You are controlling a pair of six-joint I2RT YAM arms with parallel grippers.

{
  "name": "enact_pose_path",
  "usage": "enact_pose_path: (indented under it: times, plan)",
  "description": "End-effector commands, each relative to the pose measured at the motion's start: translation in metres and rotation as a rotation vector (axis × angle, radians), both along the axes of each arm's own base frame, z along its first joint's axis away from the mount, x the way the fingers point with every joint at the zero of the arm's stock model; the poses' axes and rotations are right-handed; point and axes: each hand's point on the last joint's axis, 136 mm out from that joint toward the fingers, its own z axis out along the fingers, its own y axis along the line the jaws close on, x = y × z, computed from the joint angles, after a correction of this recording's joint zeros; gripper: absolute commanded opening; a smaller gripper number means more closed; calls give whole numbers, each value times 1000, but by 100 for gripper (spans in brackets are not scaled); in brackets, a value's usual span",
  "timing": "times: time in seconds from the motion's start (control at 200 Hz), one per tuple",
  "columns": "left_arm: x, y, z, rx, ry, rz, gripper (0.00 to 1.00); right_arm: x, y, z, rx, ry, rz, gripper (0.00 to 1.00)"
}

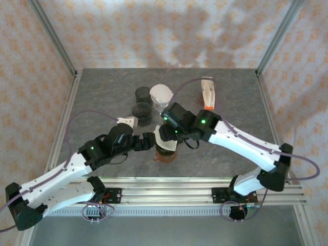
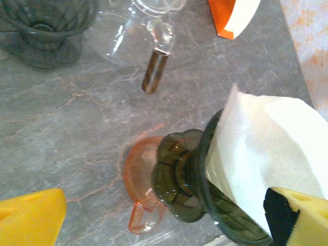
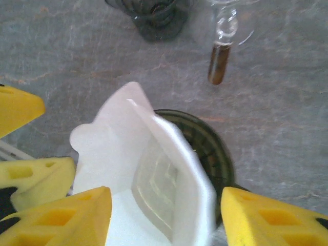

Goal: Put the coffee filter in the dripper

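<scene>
Straddling the coffee filter [image 3: 128, 154], the right claw [image 3: 165, 195] has its yellow fingers [image 3: 77, 215] spread wide. In its wrist view, one finger lies against the paper and the other sits just beside the far edge, so nothing is pinched. The filter is a white, partly opened cone directly between and ahead of those fingers. It stands tilted in the mouth of the dark dripper [image 3: 205, 143], whose ribbed rim shows just beyond the paper.

The left claw [image 2: 165, 200] is also spread. One finger is far off at one side of its wrist view, and the other touches the filter [image 2: 266, 148] at the dripper's rim with its black pad. The dripper [image 2: 179, 179] lies between these fingers, closer to the one on the paper. It sits on a clear orange cup [image 2: 138, 179], whose handle points back toward the claw.

From above, the two claws meet over the dripper [image 1: 165, 148], the left claw [image 1: 151, 142] beside it and the right claw [image 1: 166, 132] over it from the far side.

Farther ahead of both claws on the grey stone worktop [image 2: 77, 118] stand a clear glass carafe [image 2: 128, 41] with a brown handle and a second dark dripper [image 2: 41, 36]. An orange-and-white pack [image 2: 233, 15] lies well apart from them, beyond the filter.
</scene>
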Motion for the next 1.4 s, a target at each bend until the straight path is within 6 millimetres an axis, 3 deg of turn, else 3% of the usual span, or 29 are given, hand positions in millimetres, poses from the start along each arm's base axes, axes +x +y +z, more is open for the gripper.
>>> enact_pose_path:
  times: [0.0, 0.07, 0.2, 0.42, 0.52, 0.896, 1.141, 1.396]
  plan:
    - [7, -15, 14, -1, -8, -63, 100, 11, -18, 6, -17, -102, -66, 61]
    - [8, -18, 12, 13, 1, -75, 99, 10, -22, 3, -13, -102, -75, 62]
    - [8, -18, 5, 36, 23, -78, 89, 6, -22, -9, -2, -72, -61, 61]
    - [7, -17, 2, 25, 28, -68, 87, 7, -17, -21, -22, -41, -43, 45]
    - [7, -15, 0, 38, 31, -59, 84, 9, -18, -24, -37, -37, -46, 45]
    - [6, -2, -12, 83, 32, -27, 83, 15, -29, -31, -133, -52, -52, 48]
    - [8, 3, -16, 86, 39, -14, 82, 15, -25, -35, -145, -45, -32, 48]
    - [7, 4, -19, 90, 45, -10, 83, 12, -15, -49, -154, 0, 3, 63]
